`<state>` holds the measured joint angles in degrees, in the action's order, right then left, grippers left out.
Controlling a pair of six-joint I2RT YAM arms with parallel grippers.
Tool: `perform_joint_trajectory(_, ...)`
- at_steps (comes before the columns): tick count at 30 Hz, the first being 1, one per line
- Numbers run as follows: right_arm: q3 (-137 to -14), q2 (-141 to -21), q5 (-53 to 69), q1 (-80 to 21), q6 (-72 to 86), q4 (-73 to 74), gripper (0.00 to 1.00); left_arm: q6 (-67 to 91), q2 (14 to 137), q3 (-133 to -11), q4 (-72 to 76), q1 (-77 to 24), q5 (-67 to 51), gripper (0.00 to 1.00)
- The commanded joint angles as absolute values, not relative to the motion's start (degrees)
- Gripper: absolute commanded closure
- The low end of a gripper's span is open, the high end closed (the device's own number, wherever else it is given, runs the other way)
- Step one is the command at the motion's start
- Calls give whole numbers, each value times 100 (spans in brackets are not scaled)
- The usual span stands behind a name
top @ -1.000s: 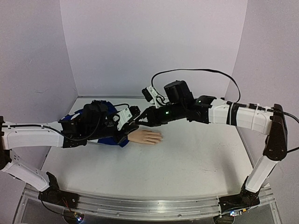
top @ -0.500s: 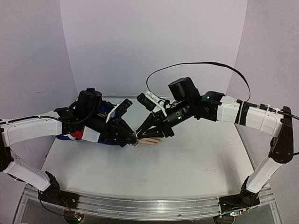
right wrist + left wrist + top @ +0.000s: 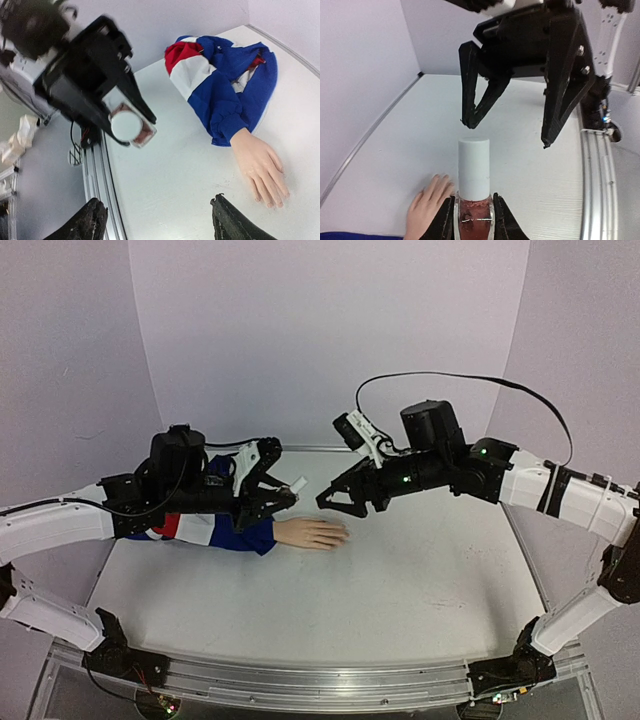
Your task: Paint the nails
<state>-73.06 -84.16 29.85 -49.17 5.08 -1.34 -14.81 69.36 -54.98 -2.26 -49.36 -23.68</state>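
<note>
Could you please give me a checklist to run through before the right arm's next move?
1. The left gripper clamps the bottle: ok.
2. The white cap is off: not ok, it is on.
3. The right gripper is open: ok.
4. It surrounds the cap: not ok, apart.
5. The mannequin hand lies flat on the table, outside the sleeve: ok.
6. The nails are bare: ok.

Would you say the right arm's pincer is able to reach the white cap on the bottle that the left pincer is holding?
Probably yes. The right pincer is open and faces the white cap, with nothing between them; the left pincer grips the bottle lower down, leaving the cap bare.
</note>
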Motion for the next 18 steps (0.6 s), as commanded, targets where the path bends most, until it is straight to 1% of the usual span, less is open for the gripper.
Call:
perform_joint_trajectory(1,-7316,-8378,2289,-4943,2237,-1065,27,-2074,7015,-5591,112,-5516,37,100)
perform_joint_trajectory(3,-7357,-8473,2233,-4944,2634,-1198,27,-1994,7143,-5682,148,-5584,332,100)
perform_joint_trajectory(7,-7619,-8753,2406,-4944,3090,-1237,27,-1792,7310,-5775,205,-5652,396,100)
perform_joint_trajectory(11,-7784,-9004,2607,-4950,3360,-1291,35,-1757,7415,-5785,246,-5696,543,100)
perform_joint_trajectory(14,-7854,-9220,2696,-4948,3416,-1299,38,-1726,7457,-5792,259,-5712,544,100)
perform_joint_trajectory(18,-7957,-9402,2690,-4953,3533,-1389,47,-1723,7471,-5783,270,-5735,528,100)
